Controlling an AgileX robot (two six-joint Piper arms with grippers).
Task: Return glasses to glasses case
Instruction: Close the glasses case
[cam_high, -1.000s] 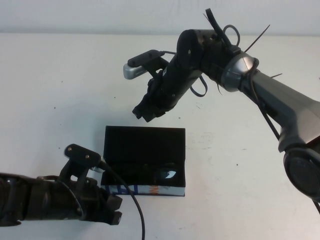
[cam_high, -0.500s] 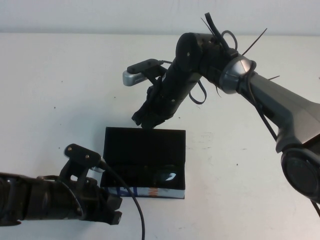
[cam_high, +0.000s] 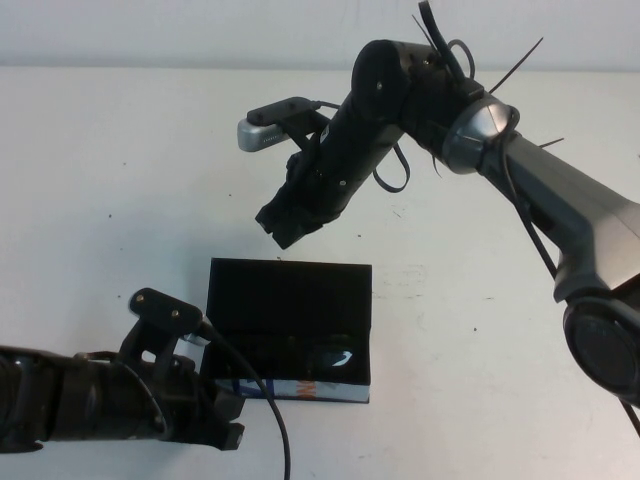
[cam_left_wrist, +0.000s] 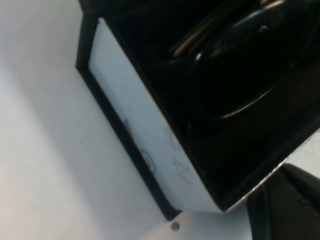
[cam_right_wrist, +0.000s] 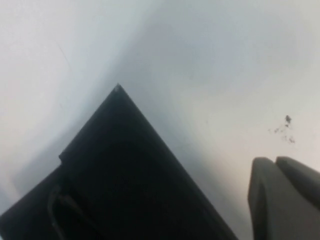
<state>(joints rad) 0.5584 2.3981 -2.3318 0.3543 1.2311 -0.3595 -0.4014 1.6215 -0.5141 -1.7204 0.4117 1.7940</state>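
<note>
The black glasses case (cam_high: 288, 300) lies open on the white table, its white printed strip (cam_high: 300, 386) facing the front. The dark glasses (cam_high: 328, 352) lie inside it; they also show in the left wrist view (cam_left_wrist: 240, 70) behind the white strip (cam_left_wrist: 140, 130). My right gripper (cam_high: 279, 226) hangs just above and behind the raised lid's far edge, shut and empty. Its closed fingertips (cam_right_wrist: 262, 172) show beside the case's corner (cam_right_wrist: 117, 150). My left gripper (cam_high: 228, 420) rests low at the case's front left corner.
The white table (cam_high: 110, 170) stretches bare to the left and behind the case. The right arm (cam_high: 520, 180) reaches in from the right over the table. A black cable (cam_high: 262, 400) runs from the left wrist across the case's front.
My right gripper dipped toward the lid's far edge, then moved a little left and up. The left arm has not moved. The glasses stay in the case.
</note>
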